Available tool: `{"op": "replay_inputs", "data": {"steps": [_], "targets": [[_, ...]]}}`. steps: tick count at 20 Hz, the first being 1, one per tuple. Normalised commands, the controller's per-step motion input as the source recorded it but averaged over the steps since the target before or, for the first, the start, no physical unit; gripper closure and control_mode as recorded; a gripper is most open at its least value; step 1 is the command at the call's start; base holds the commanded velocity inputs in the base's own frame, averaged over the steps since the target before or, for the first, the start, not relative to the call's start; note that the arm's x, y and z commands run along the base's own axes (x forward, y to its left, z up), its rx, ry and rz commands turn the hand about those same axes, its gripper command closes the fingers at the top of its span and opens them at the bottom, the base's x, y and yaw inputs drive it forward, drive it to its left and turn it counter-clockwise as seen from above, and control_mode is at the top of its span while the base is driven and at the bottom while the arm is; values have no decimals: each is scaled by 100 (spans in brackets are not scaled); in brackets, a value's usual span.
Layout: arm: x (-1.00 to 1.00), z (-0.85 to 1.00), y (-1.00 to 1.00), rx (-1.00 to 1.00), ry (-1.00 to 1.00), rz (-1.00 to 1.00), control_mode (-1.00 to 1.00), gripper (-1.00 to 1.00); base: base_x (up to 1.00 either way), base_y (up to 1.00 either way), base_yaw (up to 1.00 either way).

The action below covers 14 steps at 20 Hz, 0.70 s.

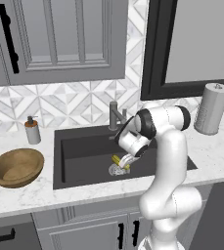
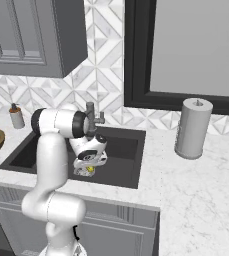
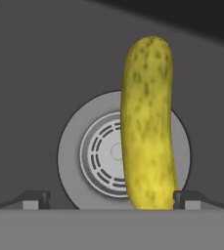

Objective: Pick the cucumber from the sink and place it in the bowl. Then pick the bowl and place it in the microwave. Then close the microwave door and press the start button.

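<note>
Hand (image 3: pixel 108 199) spread wide, empty, over the cucumber (image 3: pixel 147 127) in the sink (image 1: pixel 79 146).
Likely light, stiff, slick: grip mid-length across its width.

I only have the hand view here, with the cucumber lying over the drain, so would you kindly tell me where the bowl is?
Observer: The bowl sits on the counter left of the sink, upright.
Operator: Thank you. Is there anything inside it?
Observer: No, its brown inside looks bare.
Operator: And what stands near it?
Observer: A soap bottle stands behind it, by the sink's back left corner.
Operator: How is the end effector placed?
Observer: The end effector is down inside the sink, open over the cucumber.
</note>
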Motion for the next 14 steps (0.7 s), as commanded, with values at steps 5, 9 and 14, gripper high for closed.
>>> {"op": "replay_inputs", "data": {"steps": [5, 9, 14], "targets": [[31, -20, 0, 0, 0, 4, -100, -100, 0, 0, 0], [34, -24, 0, 0, 0, 4, -100, -100, 0, 0, 0], [29, -30, 0, 0, 0, 4, -100, -100, 0, 0, 0]]}}
